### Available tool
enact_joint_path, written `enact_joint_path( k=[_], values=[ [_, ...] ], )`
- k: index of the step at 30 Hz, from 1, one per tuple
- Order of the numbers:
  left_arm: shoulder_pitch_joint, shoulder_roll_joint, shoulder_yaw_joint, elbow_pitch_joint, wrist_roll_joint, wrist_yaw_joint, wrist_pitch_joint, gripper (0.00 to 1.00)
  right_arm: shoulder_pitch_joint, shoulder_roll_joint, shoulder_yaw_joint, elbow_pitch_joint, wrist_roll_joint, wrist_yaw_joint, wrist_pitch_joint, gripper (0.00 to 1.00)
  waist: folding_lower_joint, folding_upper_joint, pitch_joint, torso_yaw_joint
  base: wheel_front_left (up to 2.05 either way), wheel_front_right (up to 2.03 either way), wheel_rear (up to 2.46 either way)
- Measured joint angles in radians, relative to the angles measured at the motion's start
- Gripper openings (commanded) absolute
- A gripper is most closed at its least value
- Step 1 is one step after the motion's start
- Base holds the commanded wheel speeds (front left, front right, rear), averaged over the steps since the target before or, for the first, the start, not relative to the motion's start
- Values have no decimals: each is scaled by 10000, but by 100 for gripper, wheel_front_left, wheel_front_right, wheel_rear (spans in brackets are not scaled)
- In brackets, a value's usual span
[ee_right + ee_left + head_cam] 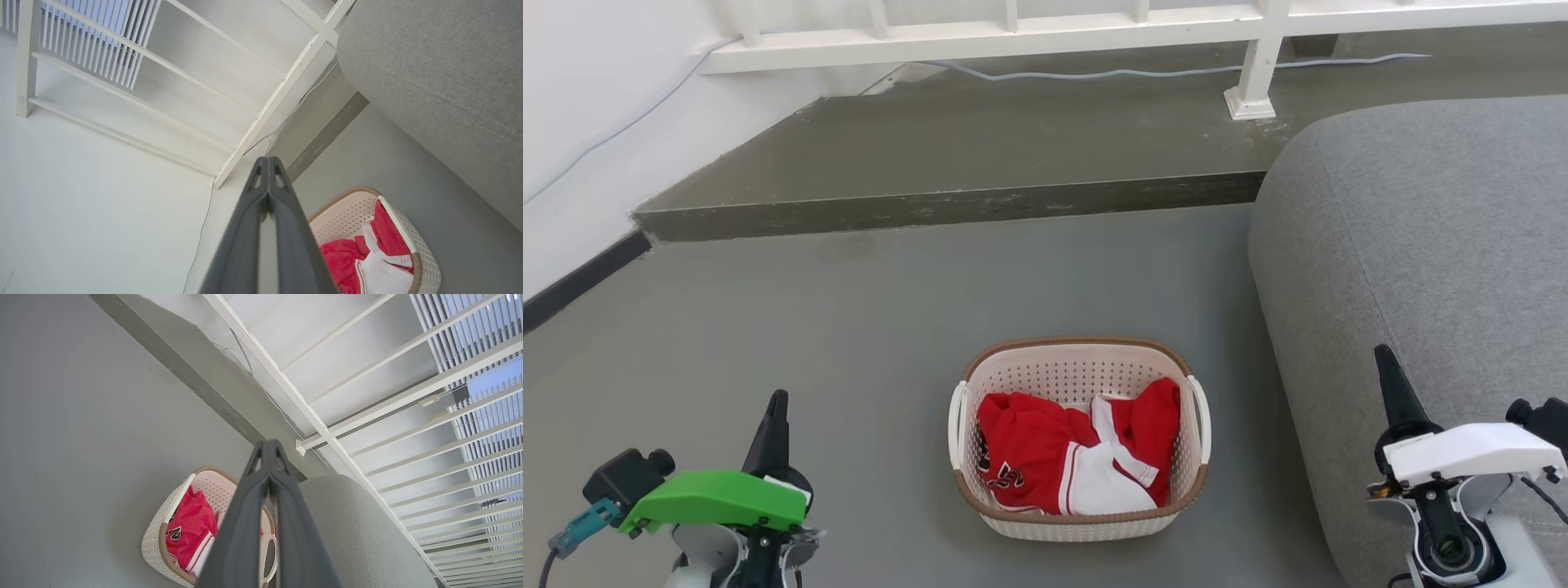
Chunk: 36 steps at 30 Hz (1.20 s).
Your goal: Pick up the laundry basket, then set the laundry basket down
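Two grippers are nearest to me, low in the head view. My left gripper (778,402), under its green cover, is at the lower left. My right gripper (1387,359), under its white cover, is at the lower right. Both point up and away from me. In the wrist views I see each pair of dark fingers pressed tight together at the tips, with nothing between them.

Just past them, in the middle, the laundry basket (1072,374) sits on the grey floor (768,327), well apart from both grippers. Inside it lie crumpled red and white clothes (1054,457). A grey sofa (1421,245) stands near the basket's right side, not touching it.

Farther back is a low dark step (947,155), then a white railing (1013,33) with a pale cable (1143,73) running under it.
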Motion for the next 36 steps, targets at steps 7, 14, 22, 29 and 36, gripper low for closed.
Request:
enact_joint_path(
  k=[7,14,22,29,36],
  values=[
    [0,-2,174,-40,-713,-38,240,0,-112,29,-215,38,788,13,198,0,0,0,-25,9,0,0,0],
    [0,-2,355,-71,-1346,-88,430,0,-114,61,-362,56,1463,19,405,0,0,0,-47,17,0,0,0],
    [0,-4,591,-105,-2242,-121,623,0,-128,109,-596,73,2387,88,627,0,0,0,-76,26,0,0,0],
    [0,-6,759,-142,-2980,-203,886,0,-190,153,-792,86,3187,100,815,0,0,0,-102,35,0,0,0],
    [0,-8,986,-163,-3687,-219,1108,0,-285,180,-972,111,3950,157,1022,0,0,0,-127,43,0,0,0]
  ],
)
